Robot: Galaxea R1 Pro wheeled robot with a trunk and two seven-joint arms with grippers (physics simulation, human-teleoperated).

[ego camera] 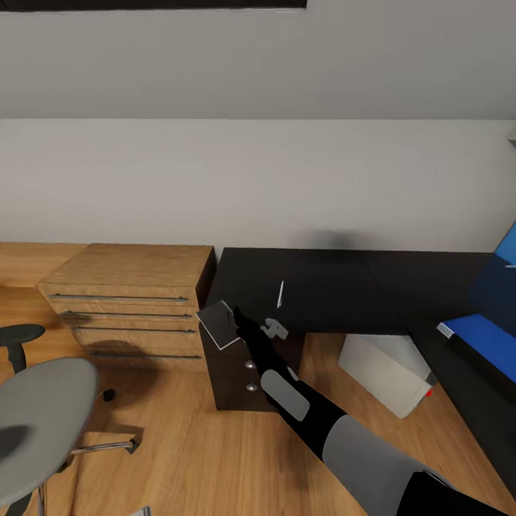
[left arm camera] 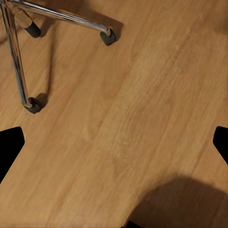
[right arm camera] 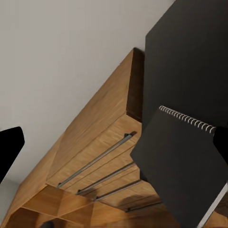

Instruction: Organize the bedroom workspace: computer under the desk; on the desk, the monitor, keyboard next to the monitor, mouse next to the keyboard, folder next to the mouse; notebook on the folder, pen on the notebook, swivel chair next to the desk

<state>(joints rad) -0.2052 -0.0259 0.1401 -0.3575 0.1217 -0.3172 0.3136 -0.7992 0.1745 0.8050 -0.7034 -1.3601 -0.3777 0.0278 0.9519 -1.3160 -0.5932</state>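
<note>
The grey notebook (ego camera: 217, 324) sits askew at the left corner of the black desk (ego camera: 322, 287), jutting past the edge. My right gripper (ego camera: 236, 320) is at the notebook's right side. In the right wrist view the spiral-bound notebook (right arm camera: 183, 166) lies beside one finger (right arm camera: 221, 142), and the right gripper (right arm camera: 114, 147) has its fingers wide apart. The thin white pen (ego camera: 281, 294) lies on the desk just behind. The blue folder (ego camera: 479, 335) rests on the desk's right wing. The pale computer (ego camera: 387, 371) stands under the desk. The grey swivel chair (ego camera: 43, 416) is at lower left. My left gripper (left arm camera: 114, 147) hangs open over the floor.
A light-wood drawer chest (ego camera: 132, 304) stands left of the desk, with a black drawer cabinet (ego camera: 236, 376) under the desk corner beside my right arm. The chair's chrome legs and casters (left arm camera: 61, 19) lie near my left gripper. Oak floor (ego camera: 201, 459) stretches in front.
</note>
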